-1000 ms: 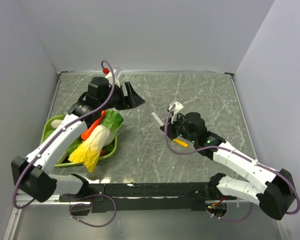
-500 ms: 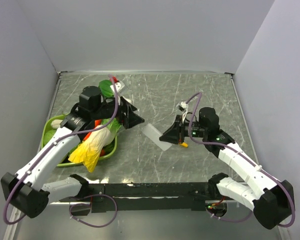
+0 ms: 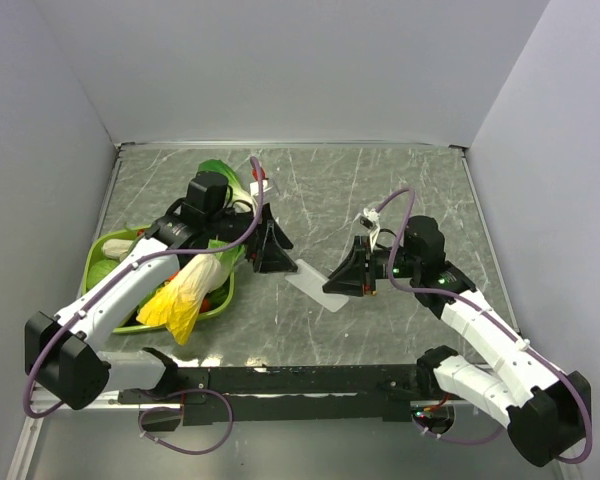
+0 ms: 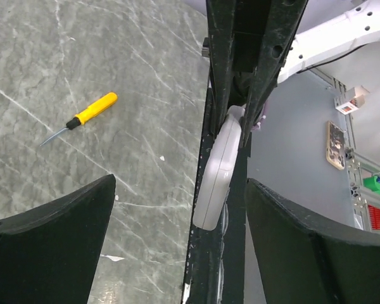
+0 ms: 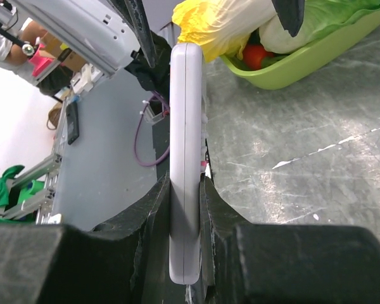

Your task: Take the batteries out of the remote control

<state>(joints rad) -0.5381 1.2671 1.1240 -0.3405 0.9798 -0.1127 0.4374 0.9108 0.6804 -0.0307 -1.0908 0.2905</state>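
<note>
The white remote control (image 3: pixel 313 276) is held above the table's middle, gripped at one end by my right gripper (image 3: pixel 342 278), which is shut on it. In the right wrist view the remote (image 5: pixel 187 126) shows edge-on between the fingers of that gripper (image 5: pixel 186 190). My left gripper (image 3: pixel 275 255) is open and faces the remote's free end. In the left wrist view the remote's near end is between the gripper's fingertips. No batteries show in any view.
A green tray (image 3: pixel 98 262) with cabbage (image 3: pixel 185 290) and other vegetables lies at the left, beside the left arm; it also shows in the right wrist view (image 5: pixel 316 54). A yellow-handled tool (image 4: pixel 88 114) lies on the marbled table beyond the remote.
My left gripper has swung right and toward the remote's free end. My right gripper has picked the remote up and now holds it, having shifted only slightly in the last half second.
</note>
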